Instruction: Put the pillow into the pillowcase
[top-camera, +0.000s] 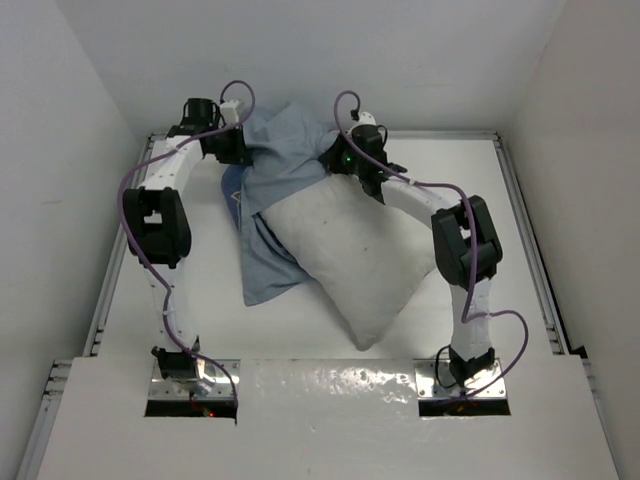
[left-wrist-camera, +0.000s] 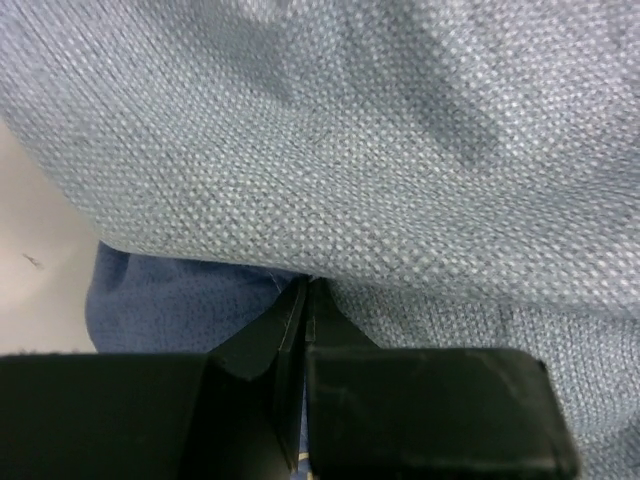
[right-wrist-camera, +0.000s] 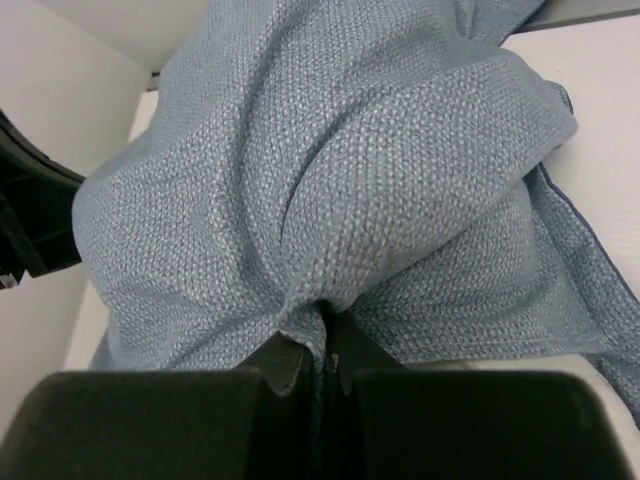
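The pillow (top-camera: 350, 260) lies aslant in the middle of the table (top-camera: 200, 320), one corner pointing at the arm bases and its far end going under blue cloth. That cloth is the pillowcase (top-camera: 272, 190). It is heaped over the pillow's far end and trails down the pillow's left side onto the table, where a darker edge shows beneath the pale grey-blue. Most of the pillow is bare; only its far end is covered, and whether that end sits inside the sack or merely under it cannot be told.

The left gripper (top-camera: 233, 148) is beyond the pillow's far left corner. Its fingers are pressed together, and in its wrist view the tips meet at a fold of the pale weave, so it is clamped on the pillowcase. A slip of darker blue and some bare table show to the left of the tips.

The right gripper (top-camera: 338, 160) is over the pillow's far end. Its fingers are closed too, with the cloth gathered in puckers into the tips: a firm pinch on the pillowcase. Between the two grippers the cloth rises in a loose hump.

The right arm crosses above the pillow's right far edge, and the left arm stands well off to the pillow's left. Purple cables (top-camera: 140, 255) loop along both arms. White walls (top-camera: 60, 150) close in the table on three sides.
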